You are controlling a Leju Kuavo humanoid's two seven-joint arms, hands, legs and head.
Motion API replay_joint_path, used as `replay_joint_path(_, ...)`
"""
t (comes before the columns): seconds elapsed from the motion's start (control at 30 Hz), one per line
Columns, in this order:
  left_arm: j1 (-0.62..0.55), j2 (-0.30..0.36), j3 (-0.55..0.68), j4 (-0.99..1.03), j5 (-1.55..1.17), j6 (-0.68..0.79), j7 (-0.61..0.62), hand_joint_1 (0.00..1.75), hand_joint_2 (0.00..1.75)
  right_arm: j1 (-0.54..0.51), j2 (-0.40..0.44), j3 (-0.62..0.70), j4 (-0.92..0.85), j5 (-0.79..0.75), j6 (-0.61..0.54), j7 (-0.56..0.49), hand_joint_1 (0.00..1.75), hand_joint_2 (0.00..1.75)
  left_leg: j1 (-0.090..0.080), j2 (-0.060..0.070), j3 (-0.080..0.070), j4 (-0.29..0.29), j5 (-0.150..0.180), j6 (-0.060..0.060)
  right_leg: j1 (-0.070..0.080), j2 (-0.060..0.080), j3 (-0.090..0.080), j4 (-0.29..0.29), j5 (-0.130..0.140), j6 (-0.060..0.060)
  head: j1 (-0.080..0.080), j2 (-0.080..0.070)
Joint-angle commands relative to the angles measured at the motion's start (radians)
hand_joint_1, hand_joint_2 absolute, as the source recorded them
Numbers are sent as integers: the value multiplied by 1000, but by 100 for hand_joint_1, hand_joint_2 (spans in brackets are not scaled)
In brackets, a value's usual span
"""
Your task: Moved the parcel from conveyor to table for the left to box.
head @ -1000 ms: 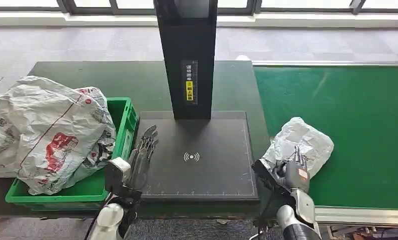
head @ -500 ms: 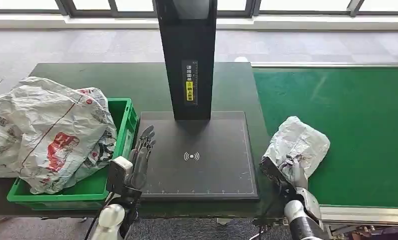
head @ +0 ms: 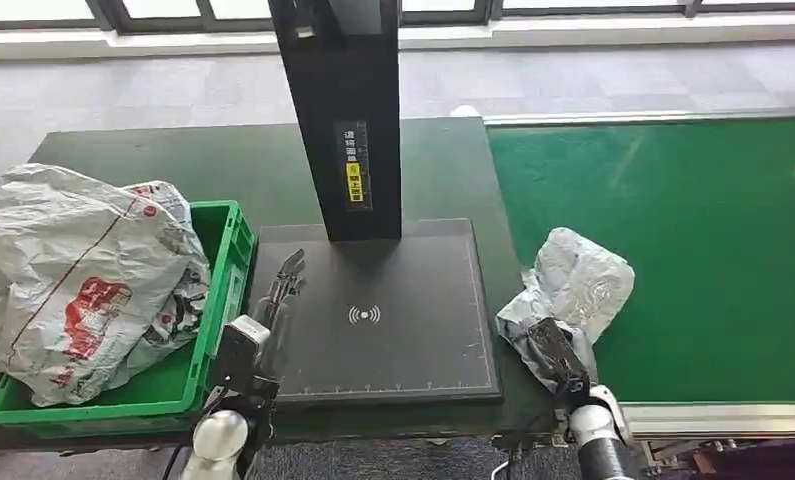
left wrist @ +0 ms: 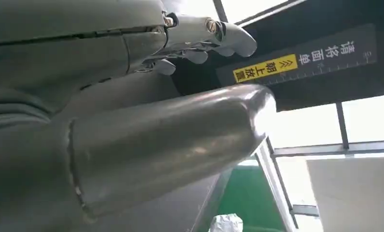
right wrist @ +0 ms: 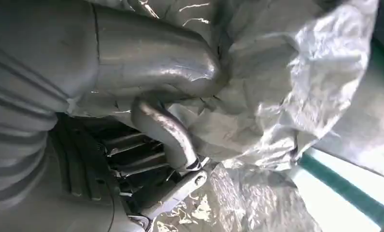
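The parcel (head: 578, 285), a crumpled silver-grey plastic bag, lies on the green conveyor (head: 703, 220), its left end over the seam with the dark table (head: 173, 160). My right hand (head: 556, 352) grips the parcel's near end. In the right wrist view the thumb (right wrist: 151, 53) presses into the parcel (right wrist: 296, 87) and the fingers (right wrist: 168, 133) curl under its folds. My left hand (head: 273, 312) hovers over the left edge of the black scanner pad (head: 393, 330), fingers straight and apart, holding nothing. In the left wrist view the left hand (left wrist: 132, 106) is empty.
A green crate (head: 228, 300) at the table's left holds a large white bag with red print (head: 73, 270). A black post with a yellow label (head: 343, 120) rises from the back of the pad. Grey floor and windows lie beyond the table.
The camera has shifted, so the whole scene sits further left. My right hand has closed around the parcel's near end and drawn it slightly toward the table. The left hand has held still.
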Motion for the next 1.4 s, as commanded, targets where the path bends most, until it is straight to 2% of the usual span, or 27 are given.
replay_joint_path(0.03, -8, 30, -17, -14, -19, -4, 9, 0, 0, 55, 72, 170, -225, -120, 22, -54, 175, 175, 0, -1, 2, -3, -2, -2, 0, -2, 0, 2, -4, -3, 0, 0)
replay_joint_path(0.17, -7, 30, -17, -14, -19, -4, 9, 0, 0, 57, 71, 170, -224, -120, 22, -54, 175, 175, 1, -1, 5, -8, -1, -1, 1, -2, -1, 2, -6, -7, 0, 0)
replay_joint_path(0.2, -7, 36, -28, -16, -30, -2, 6, 0, 0, 62, 78, 155, -243, -196, 41, -110, 175, 175, 1, -1, 5, -8, -1, 0, 1, -2, -1, 2, -6, -8, 0, 0)
replay_joint_path(0.23, -1, 40, -36, -27, -38, 4, 2, 0, 0, 71, 82, 161, -280, -225, 27, -136, 175, 175, 1, -2, 6, -9, 0, 0, 2, -3, 0, 2, -7, -9, 0, 0)
replay_joint_path(0.3, 28, 53, -61, -61, -45, 5, -2, 0, 0, 113, 91, 195, -425, -320, 75, -174, 175, 175, 2, -6, 6, -10, 0, 0, 2, -8, 0, 3, -9, -10, 0, 0)
replay_joint_path(0.33, 34, 55, -66, -67, -46, 6, -2, 0, 0, 128, 95, 208, -471, -329, 79, -164, 175, 175, 1, -6, 6, -10, 2, -2, 2, -8, -2, 3, -8, -10, 0, 0)
replay_joint_path(0.43, 26, 58, -62, -50, -51, 7, -1, 0, 0, 192, 110, 261, -632, -363, 83, -164, 175, 175, 1, -15, 9, -10, 5, -7, 1, -17, -3, 5, -9, -10, 0, 0)
replay_joint_path(0.6, 21, 58, -52, -58, -48, 5, 1, 0, 0, 205, 103, 280, -650, -370, 85, -161, 175, 175, 1, -25, 6, -9, 7, -8, 2, -29, 0, 4, -9, -9, 0, 0)
replay_joint_path(0.73, 4, 53, -42, -42, -35, -4, 2, 0, 0, 196, 100, 273, -661, -422, 81, -148, 175, 175, 0, -25, 5, -7, 6, -8, 2, -30, 0, 4, -8, -8, 0, 0)
replay_joint_path(0.9, -25, 45, -36, 0, -24, -21, -6, 0, 0, 164, 98, 255, -552, -508, 169, -165, 175, 175, -3, -27, 5, -7, 8, -7, 0, -31, 2, 2, -6, -6, 0, 0)
replay_joint_path(1.0, -90, 37, -47, 83, -21, -35, -9, 0, 0, 68, 98, 280, -372, -496, 214, -145, 175, 175, -3, -27, 5, -7, 9, -7, -1, -30, 1, 2, -5, -6, 0, 0)
replay_joint_path(1.13, -119, 27, -67, 125, -20, -34, -13, 0, 0, -41, 114, 317, -181, -452, 170, -154, 175, 175, -2, -22, 5, -7, 10, -6, -2, -26, 1, 1, -2, -6, 0, 0)
replay_joint_path(1.23, -104, 29, -72, 104, -17, -21, -13, 0, 0, -93, 126, 371, -91, -356, 35, -106, 175, 175, -3, -21, 4, -7, 11, -6, -2, -25, -1, 2, -2, -5, 0, 0)
replay_joint_path(1.27, -67, 34, -59, 55, -16, -2, -4, 0, 0, -93, 119, 401, -88, -271, -102, -28, 31, 175, -3, -22, 5, -7, 10, -6, -2, -25, 0, 3, -3, -5, 0, 0)
replay_joint_path(1.3, -42, 36, -50, 21, -16, 1, 6, 0, 0, -81, 111, 410, -106, -213, -189, 34, 0, 175, -2, -23, 5, -7, 11, -6, -2, -26, 0, 2, -3, -5, 0, 0)
replay_joint_path(1.37, -4, 37, -36, -23, -12, -9, 28, 0, 0, -37, 88, 390, -160, -153, -278, 119, 0, 175, -3, -22, 5, -7, 11, -6, -2, -26, 0, 2, -3, -5, 0, 0)
replay_joint_path(1.4, 0, 38, -35, -24, -12, -9, 28, 0, 0, -29, 79, 384, -164, -156, -275, 117, 0, 175, -3, -24, 6, -7, 10, -6, -2, -27, 1, 2, -3, -5, 0, 0)
